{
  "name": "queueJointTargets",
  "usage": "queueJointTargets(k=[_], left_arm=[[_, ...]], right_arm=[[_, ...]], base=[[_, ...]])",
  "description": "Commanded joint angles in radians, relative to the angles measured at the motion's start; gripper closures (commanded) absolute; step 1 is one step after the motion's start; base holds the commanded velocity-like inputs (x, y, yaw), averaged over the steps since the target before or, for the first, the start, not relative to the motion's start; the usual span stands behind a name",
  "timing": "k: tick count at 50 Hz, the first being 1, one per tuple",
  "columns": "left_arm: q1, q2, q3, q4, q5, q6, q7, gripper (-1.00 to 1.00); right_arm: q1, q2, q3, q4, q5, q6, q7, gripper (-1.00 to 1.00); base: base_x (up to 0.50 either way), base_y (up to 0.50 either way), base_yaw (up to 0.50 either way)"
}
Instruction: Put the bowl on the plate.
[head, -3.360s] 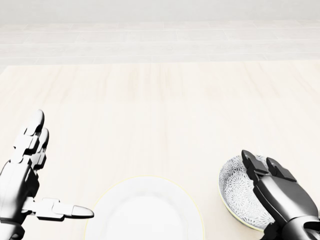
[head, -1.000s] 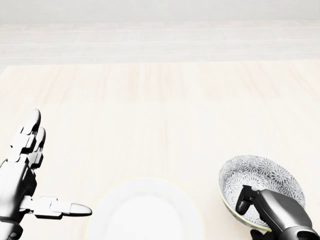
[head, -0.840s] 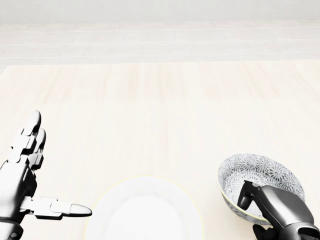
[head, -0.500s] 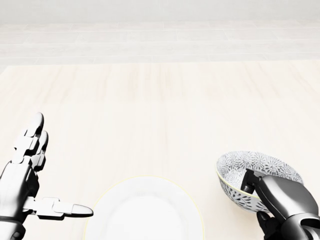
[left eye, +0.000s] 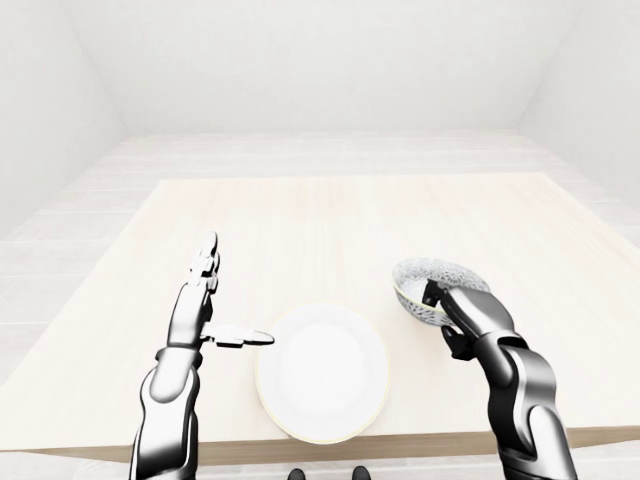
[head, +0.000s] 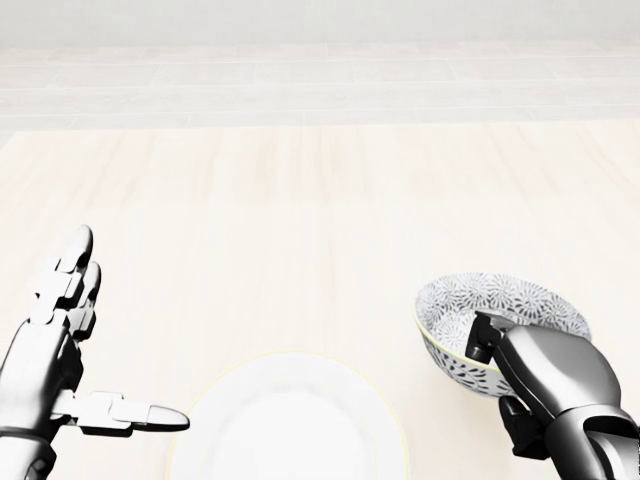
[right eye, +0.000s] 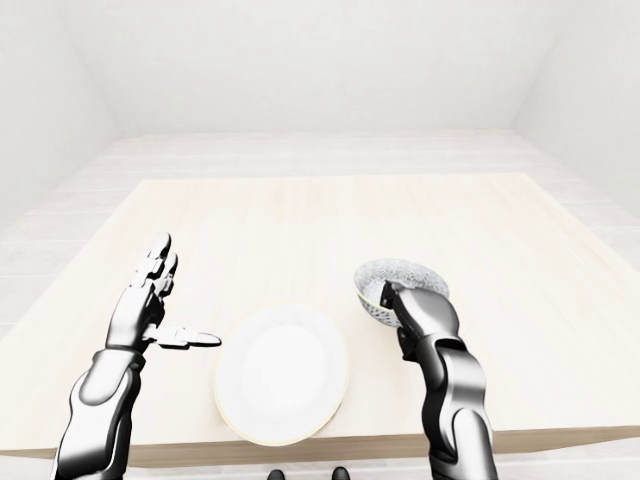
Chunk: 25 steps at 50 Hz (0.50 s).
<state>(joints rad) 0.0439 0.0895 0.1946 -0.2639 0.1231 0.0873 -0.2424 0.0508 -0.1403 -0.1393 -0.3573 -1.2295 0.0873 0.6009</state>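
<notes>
while the bowl (head: 492, 302) sits pinched at its near right rim, the right hand (head: 548, 375) has one digit hooked over the edge into the patterned hollow and the others tucked under the outer wall, so the hand is closed on it from one side only. the bowl is at the right of the table (head: 320, 200), just right of the plate (head: 290, 430) and not over it. it looks tipped a little, with its far left lip lower, and it seems to be off the wood, though i cannot be sure it is fully clear.

the left hand (head: 45, 368) hangs to the left of the plate with its fingers straight and its thumb stuck out toward the plate, wide open and holding nothing.

as for handling, i judge the bowl to be a stiff, glazed piece, fairly light but brittle, and slick where metal meets the glaze. a pinch on one rim leaves the rest of its weight hanging off to the left, so it will want to rotate in the grip or slide out. the hold is best kept deep on the wall, with support underneath, and the bowl kept level. the plate looks just as hard, so it should be set down softly at the centre, not dropped.
</notes>
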Motion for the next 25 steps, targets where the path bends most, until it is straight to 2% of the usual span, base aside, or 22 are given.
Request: queueJointTargets(k=[1, 9, 14, 18, 25], left_arm=[[-0.012, 0.006, -0.002, 0.005, -0.001, 0.0, 0.002, -1.0], [-0.028, 0.012, -0.004, 0.022, 0.008, 0.0, 0.007, -1.0], [-0.032, 0.011, -0.007, 0.029, 0.01, 0.0, 0.011, -1.0], [-0.034, 0.014, -0.006, 0.024, 0.01, 0.0, 0.01, -1.0], [-0.032, 0.017, -0.003, 0.031, 0.016, 0.0, 0.012, -1.0]], right_arm=[[-0.026, -0.002, 0.027, -0.023, -0.044, 0.0, -0.047, 0.97], [-0.012, 0.011, 0.053, -0.036, -0.07, 0.0, -0.073, 0.98], [-0.007, 0.016, 0.091, -0.036, -0.105, 0.0, -0.124, 0.98], [-0.014, 0.032, 0.11, -0.061, -0.127, 0.0, -0.115, 0.96], [0.002, 0.07, 0.182, -0.053, -0.156, -0.031, -0.142, 0.94]], base=[[0.0, 0.0, 0.0], [0.0, 0.0, 0.0], [0.0, 0.0, 0.0], [0.0, 0.0, 0.0], [0.0, 0.0, 0.0]])
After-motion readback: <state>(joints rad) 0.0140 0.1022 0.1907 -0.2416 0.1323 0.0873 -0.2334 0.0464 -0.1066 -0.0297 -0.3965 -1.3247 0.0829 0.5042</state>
